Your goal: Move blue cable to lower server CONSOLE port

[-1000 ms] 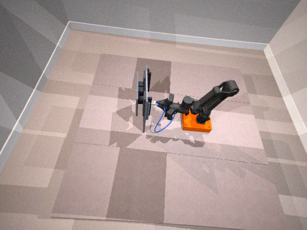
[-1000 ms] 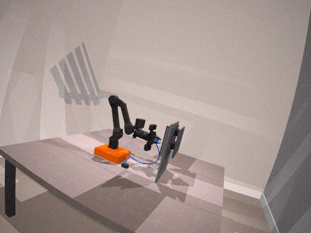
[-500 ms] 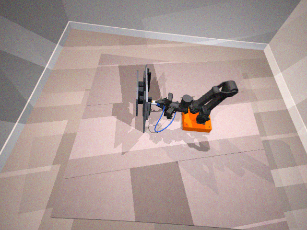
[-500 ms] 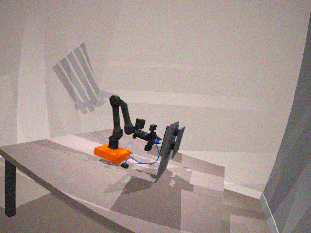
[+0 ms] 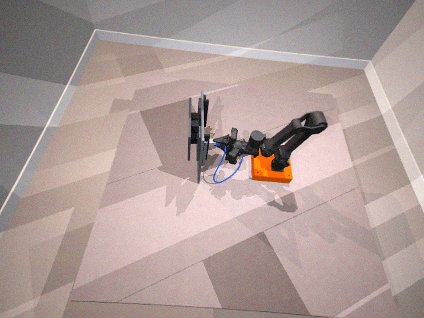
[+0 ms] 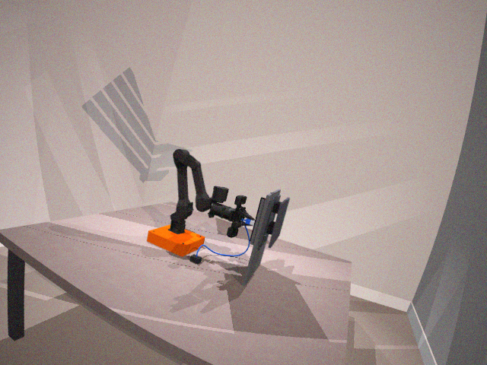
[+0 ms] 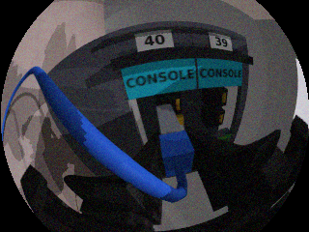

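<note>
My gripper [image 5: 216, 141] [image 6: 251, 220] [image 7: 172, 134] is shut on the blue plug [image 5: 218, 144] [image 6: 247, 221] [image 7: 177, 146], in front of the upright panel [image 5: 199, 171] [image 6: 256, 251]. In the wrist view the plug's grey front end [image 7: 167, 119] points at the dark port area below the left CONSOLE label [image 7: 159, 79], under the number 40. The right CONSOLE label [image 7: 220, 73] is under the number 39, with dark ports and yellow parts below it. How far the plug's tip reaches into a port is hidden. The blue cable [image 5: 214, 174] [image 6: 232, 255] [image 7: 106, 154] hangs in a loop from the plug.
The arm's orange base [image 5: 271, 169] [image 6: 175, 239] stands on the table [image 5: 154, 246] [image 6: 157, 287]. A small black block [image 6: 195, 258] lies beside the base at the cable's far end. Smaller boards [image 5: 189, 150] [image 6: 280, 223] are fixed behind the panel.
</note>
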Controlling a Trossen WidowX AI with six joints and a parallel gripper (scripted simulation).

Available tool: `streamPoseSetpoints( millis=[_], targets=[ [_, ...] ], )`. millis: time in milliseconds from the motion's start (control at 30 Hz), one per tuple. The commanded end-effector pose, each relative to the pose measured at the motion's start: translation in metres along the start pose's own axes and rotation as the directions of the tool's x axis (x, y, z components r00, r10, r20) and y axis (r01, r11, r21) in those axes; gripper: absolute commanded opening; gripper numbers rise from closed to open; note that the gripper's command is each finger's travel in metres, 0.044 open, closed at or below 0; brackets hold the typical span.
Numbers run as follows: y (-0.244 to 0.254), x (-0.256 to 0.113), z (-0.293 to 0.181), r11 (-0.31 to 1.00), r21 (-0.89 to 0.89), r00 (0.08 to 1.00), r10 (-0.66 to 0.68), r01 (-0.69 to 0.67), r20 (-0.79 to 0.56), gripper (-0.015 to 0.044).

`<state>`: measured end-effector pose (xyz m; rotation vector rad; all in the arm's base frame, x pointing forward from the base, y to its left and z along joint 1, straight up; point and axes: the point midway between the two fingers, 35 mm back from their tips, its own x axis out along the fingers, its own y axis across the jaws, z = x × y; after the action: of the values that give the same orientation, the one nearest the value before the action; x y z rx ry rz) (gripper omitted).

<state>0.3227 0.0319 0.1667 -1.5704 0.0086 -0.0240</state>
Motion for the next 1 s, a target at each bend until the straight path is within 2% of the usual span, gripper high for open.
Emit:
streamPoseSetpoints(
  millis=[0,967],
  targets=[
    [-0.0043,0.0034,-0.0004,1.000,0.001,1.000,-0.012,0.012,0.003,0.0000],
    [-0.0054,0.0132,-0.0017,1.000,0.001,1.000,-0.015,0.015,0.003,0.0000]
  ],
)
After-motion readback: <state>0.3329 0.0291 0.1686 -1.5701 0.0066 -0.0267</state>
